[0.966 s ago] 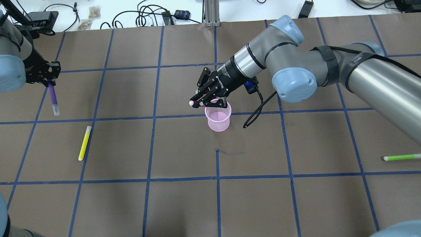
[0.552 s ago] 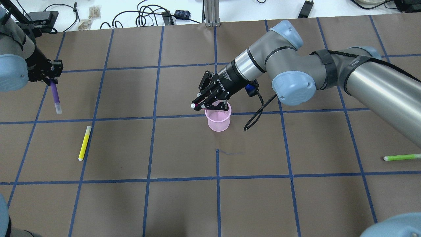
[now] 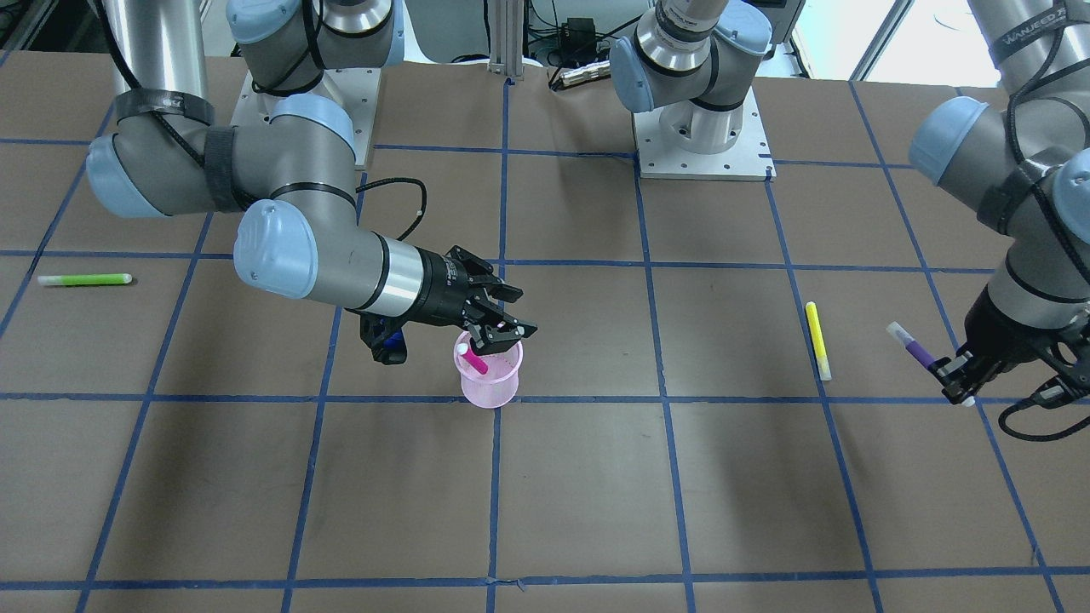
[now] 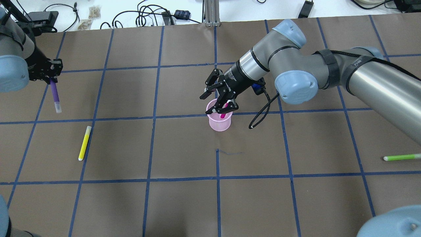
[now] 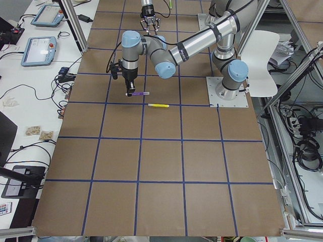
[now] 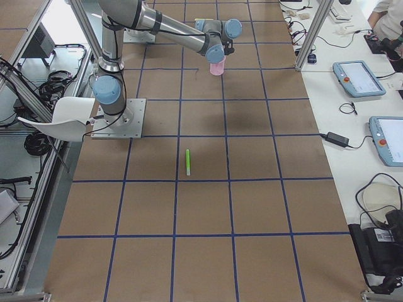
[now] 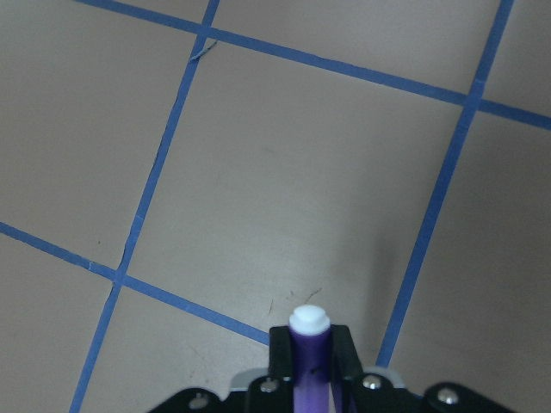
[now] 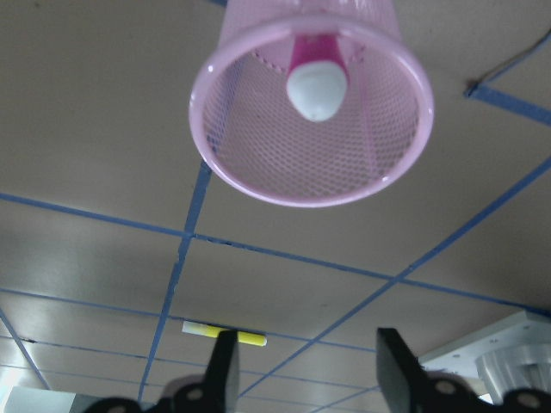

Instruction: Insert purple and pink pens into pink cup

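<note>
Right gripper [image 4: 217, 102] hangs just over the pink mesh cup [image 4: 219, 123], jaws spread wide, nothing between them. The wrist view shows both fingers apart with bare table in the gap. The pink pen with a white cap [image 4: 224, 112] is inside the cup, tilted, cap end up and leaning on the rim. It is clear of the fingers in the wrist view; in the overhead view it sits close to one finger, and contact can't be judged there. The cup stands upright near table centre, just at 6 o'clock of the right gripper in the overhead view, right by a blue tape line.

Left gripper [image 4: 50, 77] is far off at 9 o'clock of the cup, near the table's edge, and is clamped on the purple pen with a white cap [image 4: 55, 96]. That pen sticks out of the jaws toward 6 o'clock and its capped end is free. It is well apart from the cup.

A yellow highlighter pen [image 4: 84, 143] lies flat at 5 o'clock of the left gripper. A green highlighter pen [image 4: 401, 157] lies flat far out at 4 o'clock of the cup. Both rest on the brown paper-covered table with a blue tape grid [image 4: 184, 204].
</note>
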Available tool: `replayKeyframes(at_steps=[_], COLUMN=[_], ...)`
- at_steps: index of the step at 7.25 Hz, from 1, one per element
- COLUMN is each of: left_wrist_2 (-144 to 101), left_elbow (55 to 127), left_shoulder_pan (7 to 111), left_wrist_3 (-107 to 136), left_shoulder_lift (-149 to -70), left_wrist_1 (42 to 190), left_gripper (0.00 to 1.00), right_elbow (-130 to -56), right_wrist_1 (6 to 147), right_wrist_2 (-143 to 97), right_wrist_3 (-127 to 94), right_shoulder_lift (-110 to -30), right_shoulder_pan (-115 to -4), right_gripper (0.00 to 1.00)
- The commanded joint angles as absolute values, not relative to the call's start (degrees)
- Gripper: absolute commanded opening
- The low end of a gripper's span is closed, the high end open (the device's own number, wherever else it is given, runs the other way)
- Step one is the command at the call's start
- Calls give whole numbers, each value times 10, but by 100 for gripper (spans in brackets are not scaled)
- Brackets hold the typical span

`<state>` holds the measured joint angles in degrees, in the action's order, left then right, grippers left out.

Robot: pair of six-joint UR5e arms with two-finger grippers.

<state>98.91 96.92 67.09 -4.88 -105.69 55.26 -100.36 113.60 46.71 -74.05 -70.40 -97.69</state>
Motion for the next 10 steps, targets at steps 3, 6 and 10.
replayKeyframes(at_steps=[3, 6, 10], left_wrist_2=[953, 956, 993], left_elbow=[967, 966, 976], left_shoulder_pan=[678, 782, 944], left_wrist_3=[-45, 23, 211], left_shoulder_lift=[-1058, -1050, -1066], left_wrist_1=[517, 465, 377], left_gripper=[0, 0, 0], right_elbow=[-954, -863, -775], right_wrist_1=[1159, 1066, 859], right_wrist_2=[757, 893, 934], right_wrist_3=[-581, -371, -167], right_shoulder_lift=[-724, -731, -811], right_shoulder_pan=[-954, -935, -914], right_gripper=[90, 95, 100])
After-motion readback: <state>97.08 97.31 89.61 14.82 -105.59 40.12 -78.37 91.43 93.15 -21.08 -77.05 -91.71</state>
